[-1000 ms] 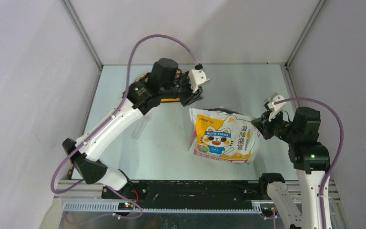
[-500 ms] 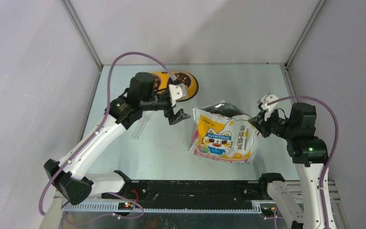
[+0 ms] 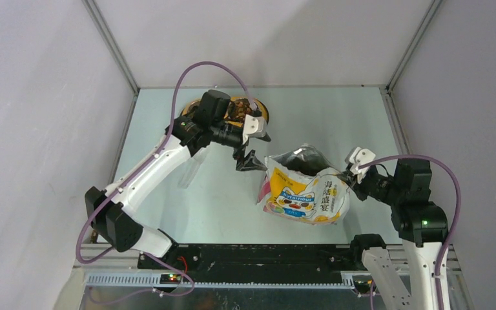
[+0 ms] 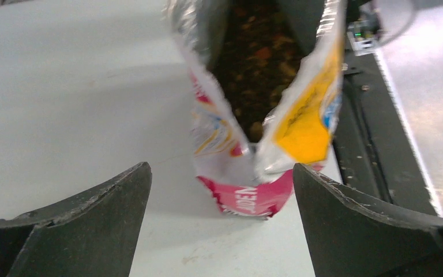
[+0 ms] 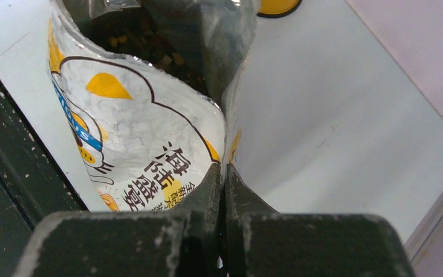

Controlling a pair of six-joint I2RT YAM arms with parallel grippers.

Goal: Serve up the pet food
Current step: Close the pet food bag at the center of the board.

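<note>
The glossy yellow-white-pink cat bag (image 3: pixel 305 197) stands tilted at mid-table, its mouth (image 3: pixel 300 158) gaping toward the back. Pet food (image 4: pixel 258 57) shows inside as brown and reddish kibble, which also appears in the right wrist view (image 5: pixel 144 40). My right gripper (image 3: pixel 349 175) is shut on the bag's right side seam (image 5: pixel 224 161) and holds it up. My left gripper (image 3: pixel 250 148) is wide open just left of the bag's mouth, nothing between its fingers (image 4: pixel 98 219); the bag's pink corner (image 4: pixel 254 196) lies a little ahead of them.
The yellow double-bowl feeder (image 3: pixel 258 111) sits at the back, mostly hidden behind the left arm; its rim (image 5: pixel 277 6) peeks into the right wrist view. A translucent scoop (image 3: pixel 190 171) lies on the table under the left forearm. Black rail (image 3: pixel 252 255) runs along the near edge.
The left gripper has opened wide and dropped a little beside the bag's mouth. The right gripper has pulled the bag more upright, and its mouth now gapes.
</note>
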